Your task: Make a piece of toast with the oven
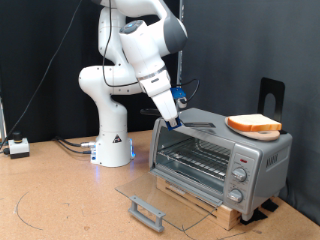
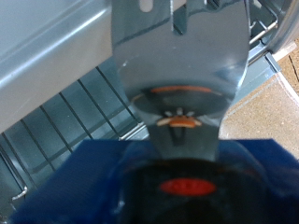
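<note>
The piece of toast lies flat on top of the oven, at the exterior view's right end of its roof. The oven's glass door hangs fully open, handle lowest, and the wire rack inside is bare. My gripper is at the oven's top left corner, well left of the toast. It appears shut on a shiny flat metal tool, like a spatula, whose blade reaches along the oven roof towards the toast. In the wrist view the rack shows beyond the blade.
The oven stands on a light wooden board. A black stand rises behind the oven at the right. The robot's white base is left of the oven. A small white box with cables sits at the far left.
</note>
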